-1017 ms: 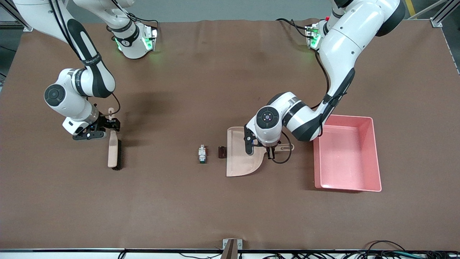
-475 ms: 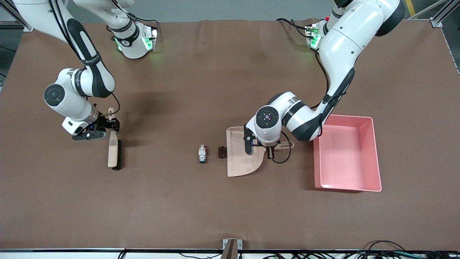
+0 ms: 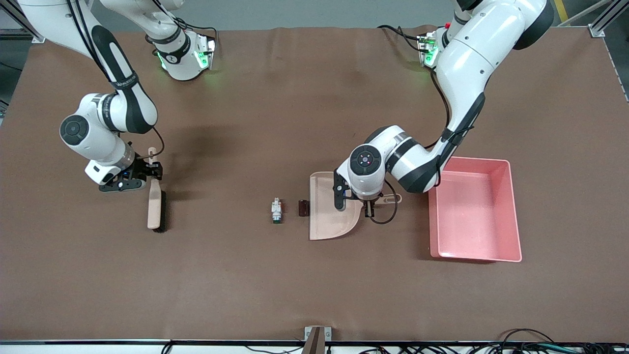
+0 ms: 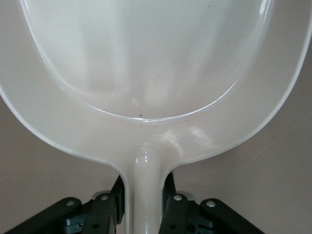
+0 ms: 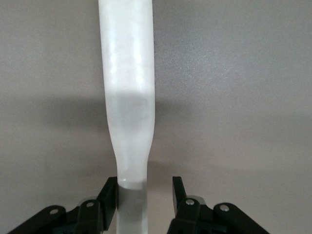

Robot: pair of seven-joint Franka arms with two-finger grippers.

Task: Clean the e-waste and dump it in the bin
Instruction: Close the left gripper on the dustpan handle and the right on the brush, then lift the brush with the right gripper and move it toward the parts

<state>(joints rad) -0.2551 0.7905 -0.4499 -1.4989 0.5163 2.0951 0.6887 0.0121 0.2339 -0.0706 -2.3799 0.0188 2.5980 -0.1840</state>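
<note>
**Both arms down on their tools**

Right gripper (image 3: 147, 173) straddles the brush (image 3: 156, 206) handle, fingers parted, one touching. 2 e-waste bits, white component (image 3: 277, 210) and dark cylinder (image 3: 303, 207), lie beside the dustpan (image 3: 328, 216). Left gripper (image 3: 369, 202), half hidden by its wrist, clamps the dustpan handle. Bin (image 3: 511, 216) rests on the brown table (image 3: 314, 285).

Dustpan (image 4: 146, 73) pan cut off by left wrist view's edges. Brush (image 5: 127, 97) bristles unseen in right wrist view. White component (image 3: 276, 210) too small for detail.

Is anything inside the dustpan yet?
No. The dustpan tray shows bare in the front and left wrist views; both e-waste bits lie on the table beside its mouth. The left arm covers where its handle meets the tray.
</note>
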